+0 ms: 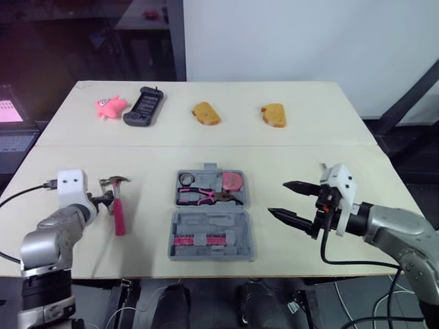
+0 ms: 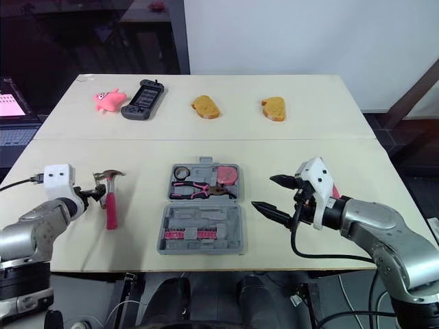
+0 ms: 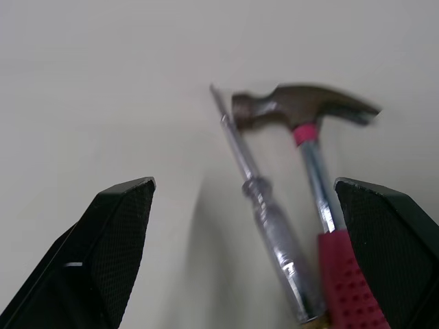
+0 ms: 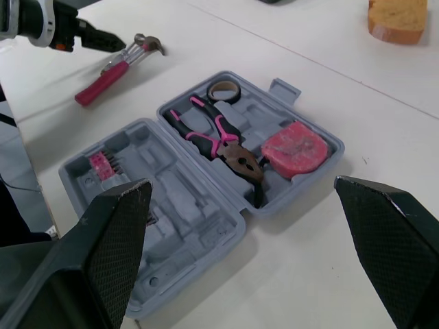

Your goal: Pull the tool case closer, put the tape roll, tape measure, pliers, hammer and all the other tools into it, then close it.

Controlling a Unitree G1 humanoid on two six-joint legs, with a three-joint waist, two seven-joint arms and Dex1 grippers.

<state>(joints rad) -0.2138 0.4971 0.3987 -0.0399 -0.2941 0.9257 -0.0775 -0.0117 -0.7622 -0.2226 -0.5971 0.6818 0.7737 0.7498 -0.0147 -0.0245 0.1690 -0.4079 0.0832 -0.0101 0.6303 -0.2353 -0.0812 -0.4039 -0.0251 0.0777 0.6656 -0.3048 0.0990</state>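
A grey plastic tool case lies open flat at the near middle of the pale worktop, close in front of the robot where both arms can reach it. Its near half holds a row of pink screwdriver bits and empty moulded recesses. The far half carries a black tape roll, pink-and-black-handled pliers and a pink tape measure, each seated in its own pocket.

To the right of the case, the right gripper hovers with its two black fingers spread wide, holding nothing and pointing at the case, seemingly on standby.

To the left of the case, a steel claw hammer with a pink grip rests on the worktop, and a slim clear-handled screwdriver lies just beside it. The left gripper sits low by the hammer's head, fingers wide apart and empty. Both tools lie between them, apparently lined up for a grasp, though which tool it means to take cannot be told. These two tools are not yet packed, and the case is not yet closed.

Along the far edge, well apart from the work, sit a pink plush toy, a black handheld controller and two brown bread-like pieces.
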